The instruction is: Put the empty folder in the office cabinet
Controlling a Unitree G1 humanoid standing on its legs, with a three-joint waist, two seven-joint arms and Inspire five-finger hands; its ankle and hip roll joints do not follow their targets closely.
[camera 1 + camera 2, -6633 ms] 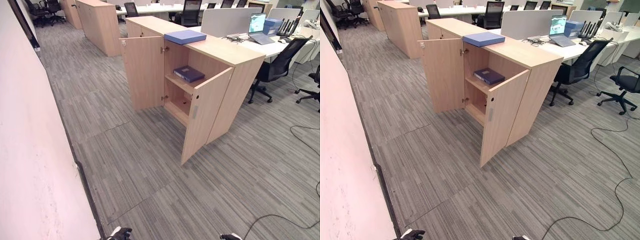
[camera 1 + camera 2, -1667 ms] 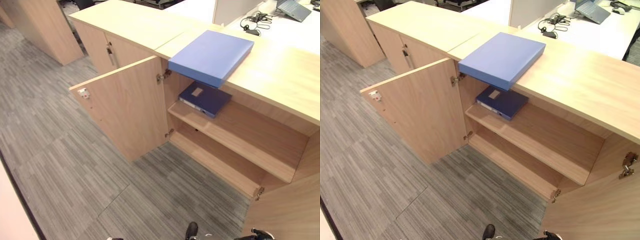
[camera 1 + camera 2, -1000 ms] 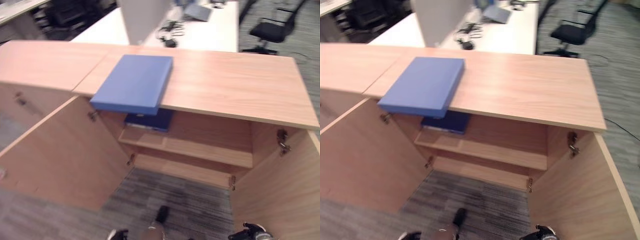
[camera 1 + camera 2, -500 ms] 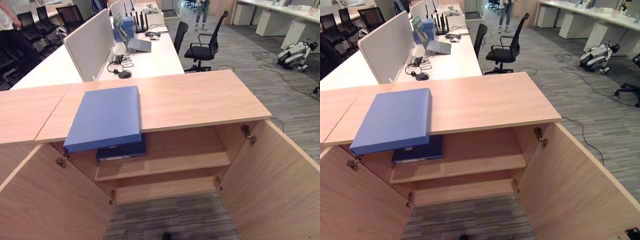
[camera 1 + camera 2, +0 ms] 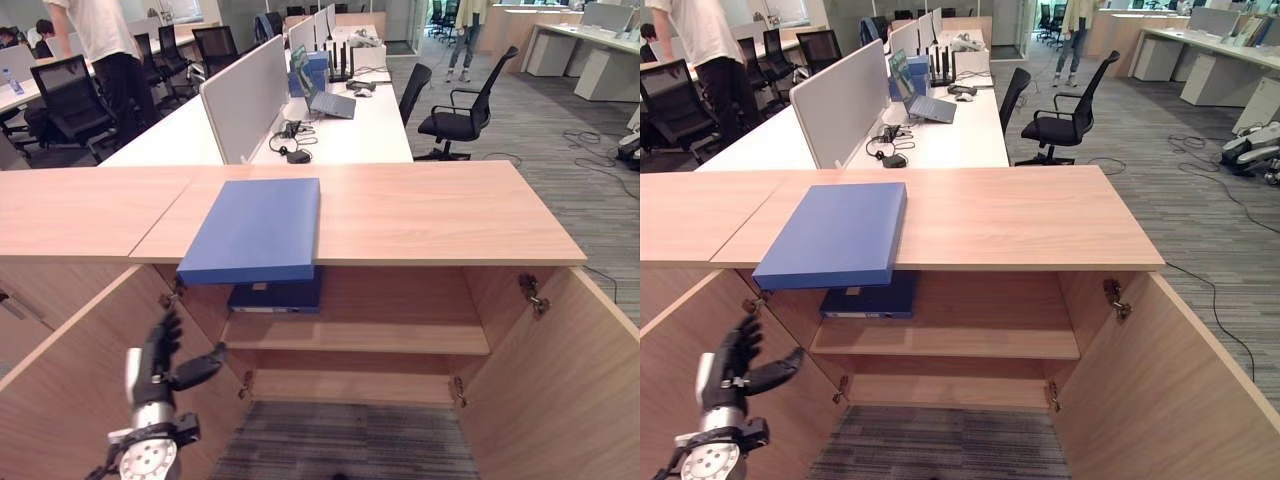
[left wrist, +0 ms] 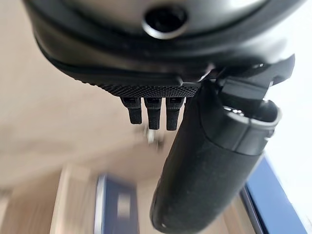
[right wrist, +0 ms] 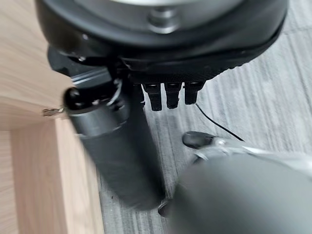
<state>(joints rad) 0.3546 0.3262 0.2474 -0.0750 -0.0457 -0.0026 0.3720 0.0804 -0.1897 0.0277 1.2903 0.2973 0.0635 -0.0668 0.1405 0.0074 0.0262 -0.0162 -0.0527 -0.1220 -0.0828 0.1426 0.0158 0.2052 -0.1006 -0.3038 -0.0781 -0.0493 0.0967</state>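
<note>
A light blue folder (image 5: 255,228) lies flat on top of the wooden office cabinet (image 5: 440,210), its near end jutting over the front edge at the left. Below it, a dark blue folder (image 5: 275,296) rests on the upper shelf (image 5: 380,338); the left wrist view shows it too (image 6: 117,209). Both cabinet doors stand wide open. My left hand (image 5: 160,355) is raised in front of the left door, below and left of the light blue folder, fingers straight and holding nothing. My right hand (image 7: 122,146) hangs low over the carpet beside the right door, open and holding nothing.
The left door (image 5: 60,400) and right door (image 5: 570,390) flank the opening. A lower shelf (image 5: 350,385) is bare. Behind the cabinet stand a white desk (image 5: 360,120) with a laptop (image 5: 325,100), a grey partition, office chairs (image 5: 455,100) and a standing person (image 5: 95,40).
The whole picture has shifted as the camera moved. My left hand has risen into view in front of the left door. Both folders lie where they were.
</note>
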